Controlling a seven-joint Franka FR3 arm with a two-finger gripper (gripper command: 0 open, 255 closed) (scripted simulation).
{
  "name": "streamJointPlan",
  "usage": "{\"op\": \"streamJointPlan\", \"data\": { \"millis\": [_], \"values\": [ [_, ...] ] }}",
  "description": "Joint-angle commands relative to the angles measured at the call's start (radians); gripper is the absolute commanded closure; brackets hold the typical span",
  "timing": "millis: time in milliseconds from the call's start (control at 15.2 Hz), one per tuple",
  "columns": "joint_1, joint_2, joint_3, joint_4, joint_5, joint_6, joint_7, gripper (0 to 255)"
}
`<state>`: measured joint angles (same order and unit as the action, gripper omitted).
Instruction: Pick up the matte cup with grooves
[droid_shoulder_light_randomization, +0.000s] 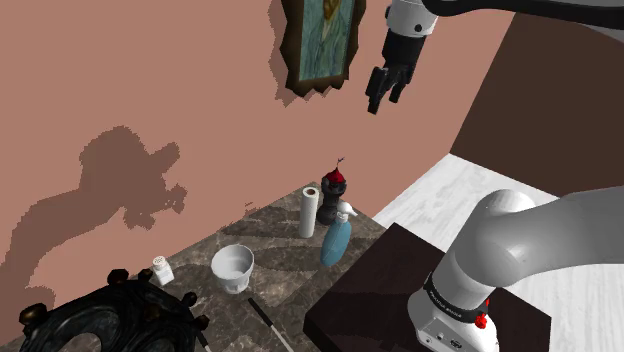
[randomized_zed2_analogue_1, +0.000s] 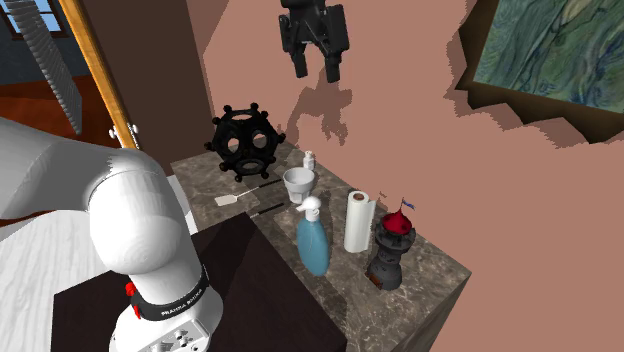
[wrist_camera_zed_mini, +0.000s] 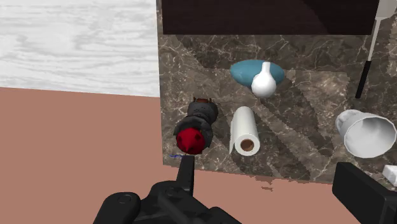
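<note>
My pincer (droid_shoulder_light_randomization: 388, 85) hangs high above the dark marble worktop (droid_shoulder_light_randomization: 272, 248), close to the pink wall and just beside the framed painting (droid_shoulder_light_randomization: 322, 40). Its two black fingers stand apart with nothing between them. The white grooved cup (droid_shoulder_light_randomization: 232, 267) stands upright on the worktop, mouth up, well below the pincer and touching nothing. In the shoulder view it sits between a small white shaker (droid_shoulder_light_randomization: 162, 269) and a blue spray bottle (droid_shoulder_light_randomization: 337, 238). Beyond the bottle stand a white paper towel roll (droid_shoulder_light_randomization: 309, 210) and a dark tower figurine with a red roof (droid_shoulder_light_randomization: 334, 195). A black openwork ball (droid_shoulder_light_randomization: 100, 320) and a slim utensil (droid_shoulder_light_randomization: 268, 322) lie near the cup.
</note>
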<state>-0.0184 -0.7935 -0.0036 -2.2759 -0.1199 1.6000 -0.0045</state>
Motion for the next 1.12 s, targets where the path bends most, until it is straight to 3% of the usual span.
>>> {"op": "streamJointPlan", "data": {
  "millis": [0,528,1056],
  "values": [
    [0.000,0.000,0.000,0.000,0.000,0.000,0.000,0],
    [0.040,0.072,0.120,-0.142,0.054,0.196,0.140,0],
    [0.071,0.235,0.248,-0.206,0.083,0.405,0.287,0]
  ]
}}
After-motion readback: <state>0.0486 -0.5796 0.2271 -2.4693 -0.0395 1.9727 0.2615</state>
